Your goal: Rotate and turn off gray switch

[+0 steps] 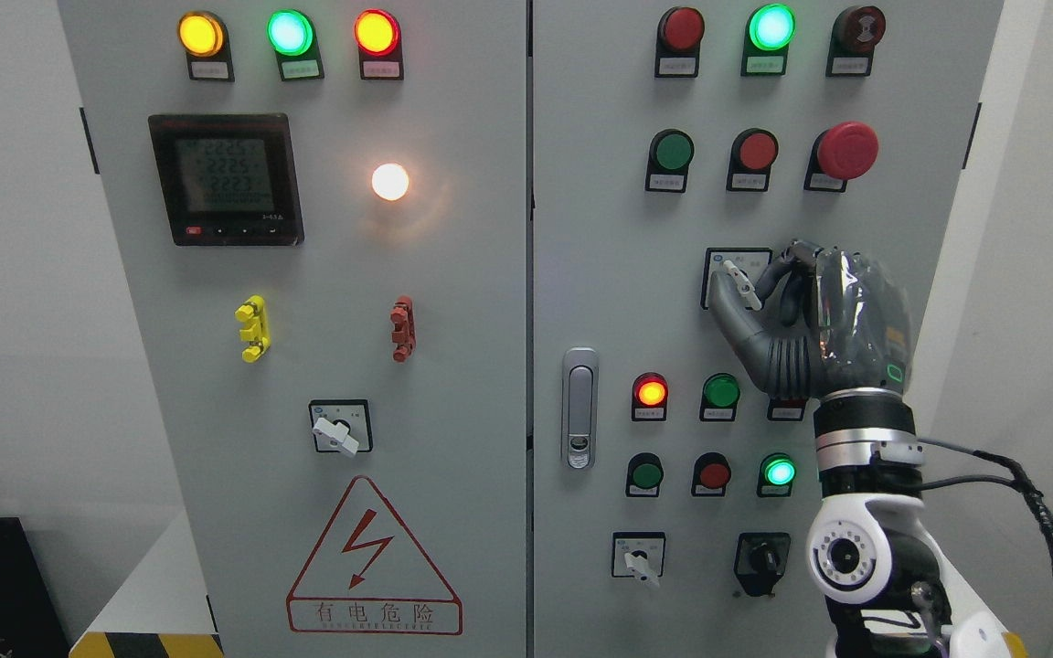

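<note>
Cabinet with two gray doors fills the head view, carrying lamps, buttons and rotary switches. The right hand rises from the 5 o'clock corner on its white-and-silver forearm and rests against the right door. Its dark fingers are curled narrowly around the gray switch, whose pale lever pokes out between thumb and forefinger, tilted with its upper end toward 11 o'clock. That switch sits on a square labelled plate near the middle of the right door, at 7 o'clock from the big red mushroom button and at 1 o'clock from the door latch. A lit red lamp glows at 7 o'clock of the hand. A digital meter shows on the left door at 10 o'clock.
</note>
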Controlling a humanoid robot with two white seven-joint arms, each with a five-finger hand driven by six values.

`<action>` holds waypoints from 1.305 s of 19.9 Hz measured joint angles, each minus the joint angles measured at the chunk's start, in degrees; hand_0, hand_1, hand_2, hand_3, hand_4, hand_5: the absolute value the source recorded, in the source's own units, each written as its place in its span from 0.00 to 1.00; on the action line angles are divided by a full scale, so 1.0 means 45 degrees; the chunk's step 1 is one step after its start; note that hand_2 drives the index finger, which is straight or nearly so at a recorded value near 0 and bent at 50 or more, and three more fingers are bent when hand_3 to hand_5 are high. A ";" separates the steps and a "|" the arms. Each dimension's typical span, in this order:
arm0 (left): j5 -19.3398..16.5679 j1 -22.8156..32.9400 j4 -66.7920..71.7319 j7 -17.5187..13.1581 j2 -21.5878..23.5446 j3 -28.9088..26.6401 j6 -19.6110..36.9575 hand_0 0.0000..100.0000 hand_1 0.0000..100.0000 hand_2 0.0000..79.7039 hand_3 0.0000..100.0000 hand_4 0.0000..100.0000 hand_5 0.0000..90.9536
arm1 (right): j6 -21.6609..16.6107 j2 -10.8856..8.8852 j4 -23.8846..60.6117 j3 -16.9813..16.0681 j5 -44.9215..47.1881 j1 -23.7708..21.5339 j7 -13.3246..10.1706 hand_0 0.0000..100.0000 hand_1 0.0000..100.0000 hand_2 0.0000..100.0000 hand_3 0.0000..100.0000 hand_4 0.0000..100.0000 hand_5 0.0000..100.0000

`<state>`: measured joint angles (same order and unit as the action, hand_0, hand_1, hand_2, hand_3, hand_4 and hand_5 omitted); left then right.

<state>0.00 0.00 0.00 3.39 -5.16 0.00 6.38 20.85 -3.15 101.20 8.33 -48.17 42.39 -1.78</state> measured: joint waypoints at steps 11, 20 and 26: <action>0.0000 0.0001 0.0000 0.0000 0.0000 0.0000 -0.0005 0.12 0.39 0.00 0.00 0.00 0.00 | -0.0064 0.0056 0.0013 0.0033 0.0002 0.0006 -0.0009 0.50 0.40 0.75 1.00 0.98 1.00; 0.0000 0.0000 0.0000 0.0000 0.0000 0.0000 -0.0009 0.12 0.39 0.00 0.00 0.00 0.00 | -0.0014 0.0085 0.0015 0.0031 0.0001 0.0008 -0.0026 0.47 0.37 0.76 1.00 0.98 1.00; 0.0000 0.0000 0.0000 0.0000 -0.0002 0.0000 -0.0072 0.12 0.39 0.00 0.00 0.00 0.00 | -0.0013 0.0091 0.0032 0.0029 0.0002 0.0001 -0.0028 0.39 0.36 0.75 1.00 0.98 1.00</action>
<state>0.00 0.00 0.00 3.39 -5.16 0.00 6.06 20.79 -2.74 101.34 8.47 -48.16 42.39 -1.90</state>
